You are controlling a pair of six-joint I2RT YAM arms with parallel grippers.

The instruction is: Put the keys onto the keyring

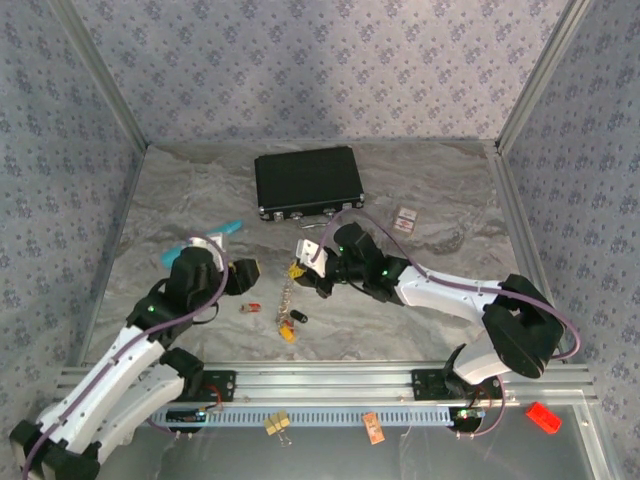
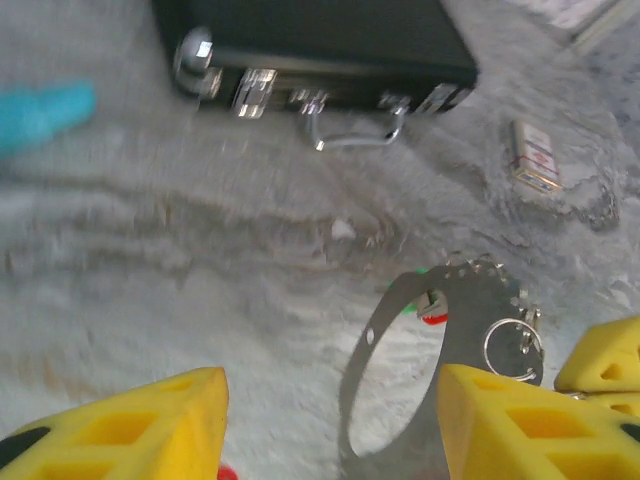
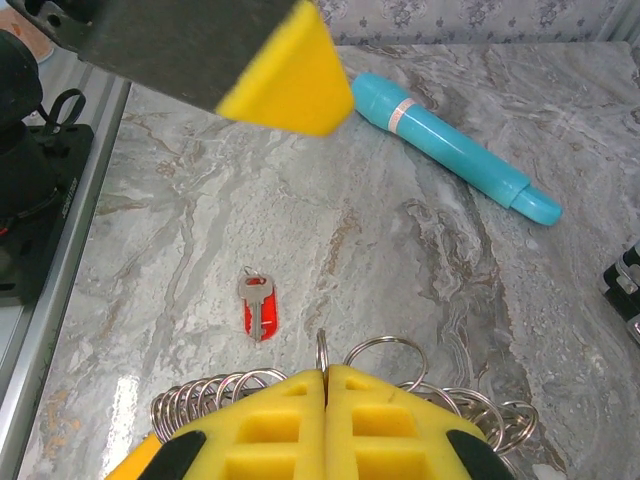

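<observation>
Red key (image 3: pixel 259 308) lies flat, blade pointing toward right tool (image 3: pixel 326 385).

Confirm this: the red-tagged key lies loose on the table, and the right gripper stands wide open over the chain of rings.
Wrong in one point: the right gripper is not wide open but shut, closed tight on the chain of rings, as the right wrist view shows. The red-tagged key does lie loose on the table.

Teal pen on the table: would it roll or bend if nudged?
The teal pen looks round and smooth, so a sideways push would probably roll it across the flat table. Its thick, straight body suggests it stays stiff when lifted.
</observation>
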